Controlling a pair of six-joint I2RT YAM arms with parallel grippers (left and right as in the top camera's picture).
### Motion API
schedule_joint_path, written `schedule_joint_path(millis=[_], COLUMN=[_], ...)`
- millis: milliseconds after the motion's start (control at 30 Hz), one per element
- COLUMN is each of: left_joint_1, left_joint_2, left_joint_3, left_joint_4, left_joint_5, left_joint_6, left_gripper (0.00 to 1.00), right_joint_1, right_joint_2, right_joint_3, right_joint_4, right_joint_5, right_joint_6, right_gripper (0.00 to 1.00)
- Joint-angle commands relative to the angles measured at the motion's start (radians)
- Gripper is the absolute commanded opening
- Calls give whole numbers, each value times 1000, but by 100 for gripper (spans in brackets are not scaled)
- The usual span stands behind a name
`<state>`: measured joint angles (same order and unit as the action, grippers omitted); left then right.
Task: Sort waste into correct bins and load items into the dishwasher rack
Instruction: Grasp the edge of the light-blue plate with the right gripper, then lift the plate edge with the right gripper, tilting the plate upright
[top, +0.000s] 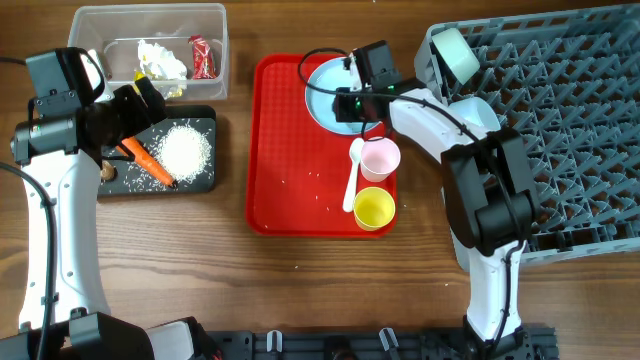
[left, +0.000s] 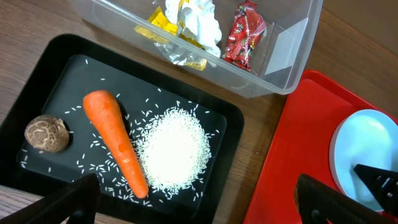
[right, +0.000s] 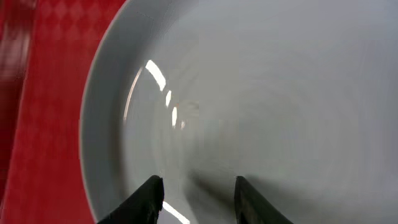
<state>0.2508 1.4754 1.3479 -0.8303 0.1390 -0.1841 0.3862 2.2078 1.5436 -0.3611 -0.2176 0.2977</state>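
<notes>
A pale blue plate (top: 325, 95) lies at the back of the flat red tray (top: 290, 200), and it fills the right wrist view (right: 249, 93). My right gripper (top: 352, 92) hangs just over the plate's inside, open, its fingers (right: 152, 199) apart with only plate surface between them. A pink cup (top: 380, 158), a yellow cup (top: 374, 208) and a white spoon (top: 354, 178) also sit on the red tray. My left gripper (top: 140, 100) (left: 199, 208) is wide open and empty above the black tray (left: 46, 68), which holds rice (left: 174, 146), a carrot (left: 115, 140) and a brown lump (left: 46, 132).
The clear tub (top: 95, 25) behind the black tray holds crumpled tissue (left: 199, 18), a yellow wrapper (left: 158, 22) and a red wrapper (left: 245, 34). The grey dishwasher rack (top: 560, 130) fills the right side, with a pale bowl (top: 455, 50) in its back left corner.
</notes>
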Motion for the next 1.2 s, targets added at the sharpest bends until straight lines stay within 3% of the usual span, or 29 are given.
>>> schedule_joint_path(millis=[0, 300, 500, 633, 733, 1167], left_joint_1=[6, 6, 6, 6, 6, 6], left_joint_2=[4, 4, 4, 4, 4, 4], left_joint_3=[9, 9, 9, 9, 9, 9], left_joint_4=[0, 0, 0, 0, 0, 0], left_joint_5=[-2, -2, -2, -2, -2, -2], left_joint_6=[13, 13, 13, 13, 13, 13], left_gripper=[100, 100, 100, 100, 100, 100], right_joint_1=[15, 40, 102, 121, 112, 72], right_joint_2=[40, -71, -79, -80, -80, -80], right_joint_3=[17, 113, 113, 113, 113, 113], right_joint_4=[-26, -134, -218, -336, -419, -444], right_joint_5=[-98, -90, 200, 430, 443, 413], right_joint_6=[-65, -92, -108, 125, 283, 368], right_gripper=[43, 43, 42, 41, 41, 41])
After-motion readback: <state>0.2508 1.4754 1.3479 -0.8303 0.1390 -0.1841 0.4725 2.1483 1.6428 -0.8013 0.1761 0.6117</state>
